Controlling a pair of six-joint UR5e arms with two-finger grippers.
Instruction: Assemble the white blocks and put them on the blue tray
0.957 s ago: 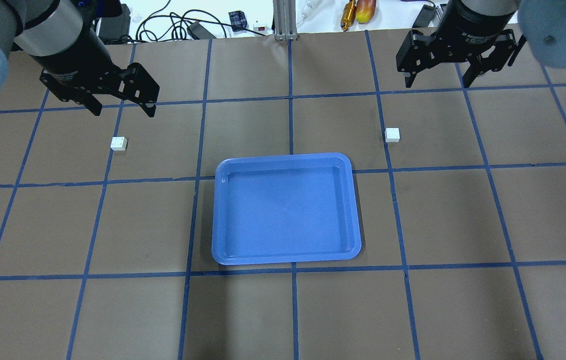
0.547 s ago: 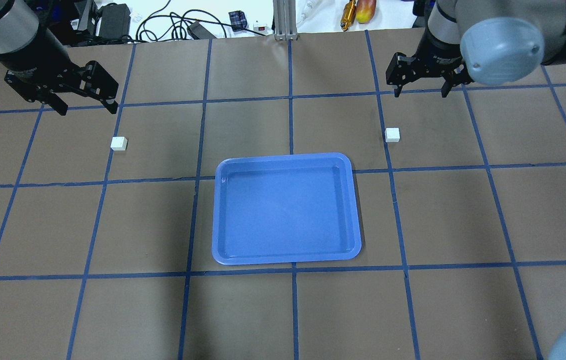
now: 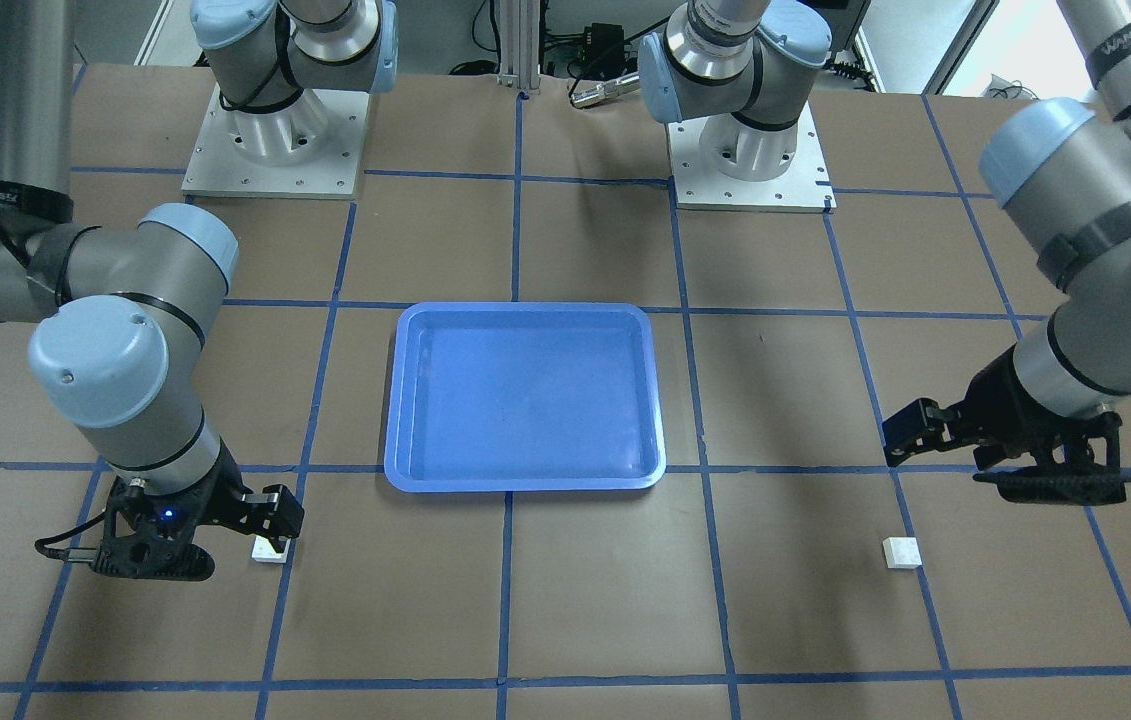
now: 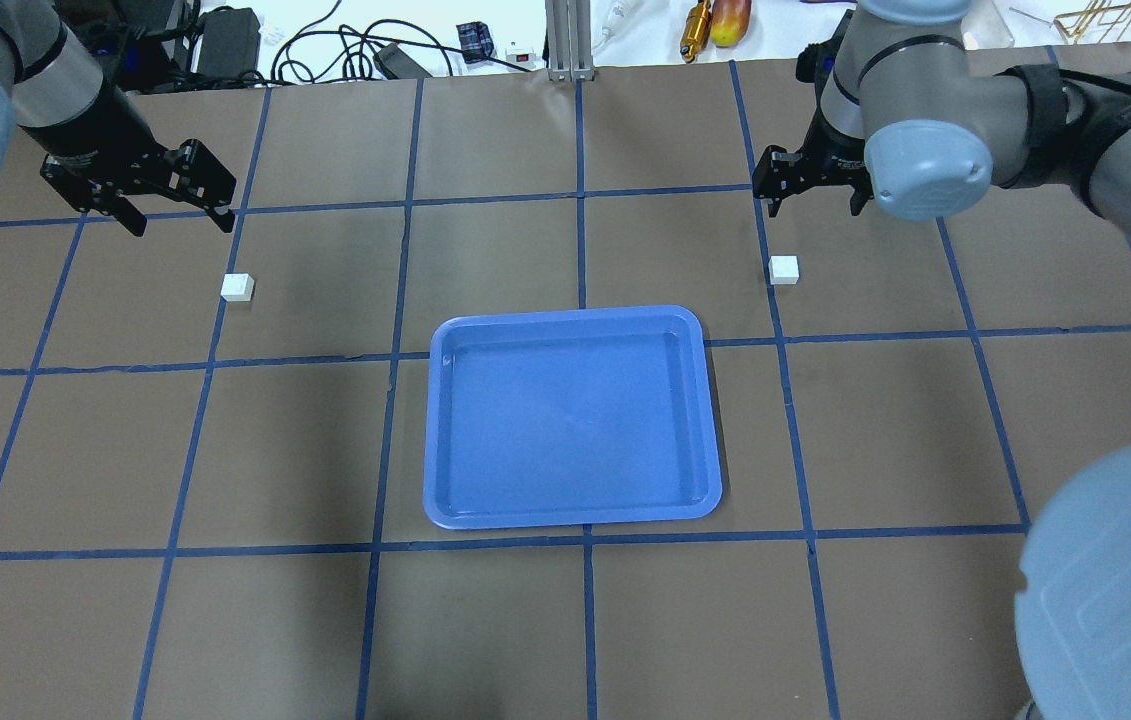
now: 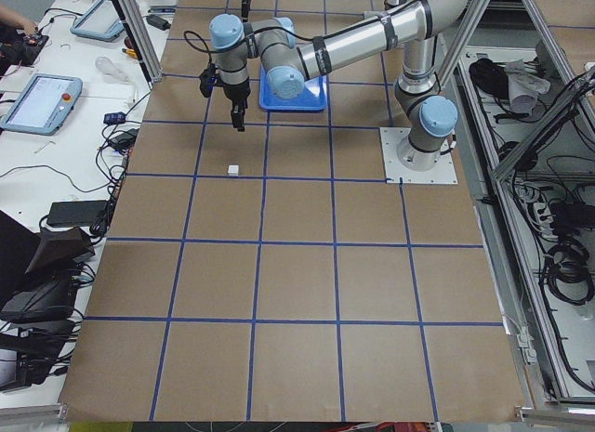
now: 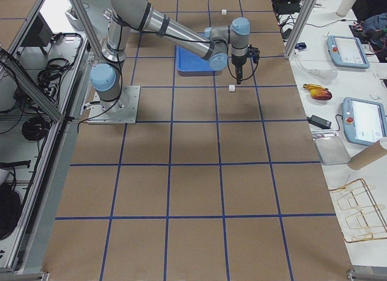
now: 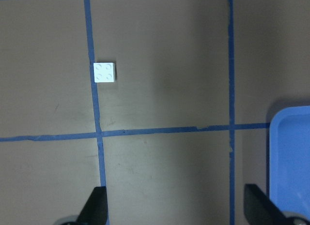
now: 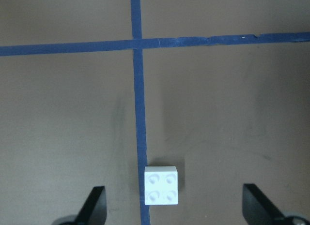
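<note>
The blue tray point(image 4: 573, 313) lies at the table's middle, nothing in it; it also shows in the front view point(image 3: 523, 312). One white block point(image 4: 237, 287) lies left of it, the other white block point(image 4: 784, 269) right of it, both flat on the table. My left gripper point(image 4: 181, 222) is open, hovering beyond and a little left of the left block point(image 7: 105, 72). My right gripper point(image 4: 815, 205) is open, just beyond the right block point(image 8: 162, 185), which lies near its open fingers point(image 8: 94, 205). In the front view a right finger partly covers that block point(image 3: 270, 551).
Blue tape lines point(image 4: 580, 190) grid the brown table. Cables point(image 4: 325, 45), a metal post point(image 4: 570, 40) and a fruit point(image 4: 731, 20) lie past the far edge. My right arm's elbow point(image 4: 1115, 590) looms at the overhead view's lower right.
Both grippers have dropped lower. The right one has moved left toward its block. The left one has shifted left. Blocks and tray have not moved.
</note>
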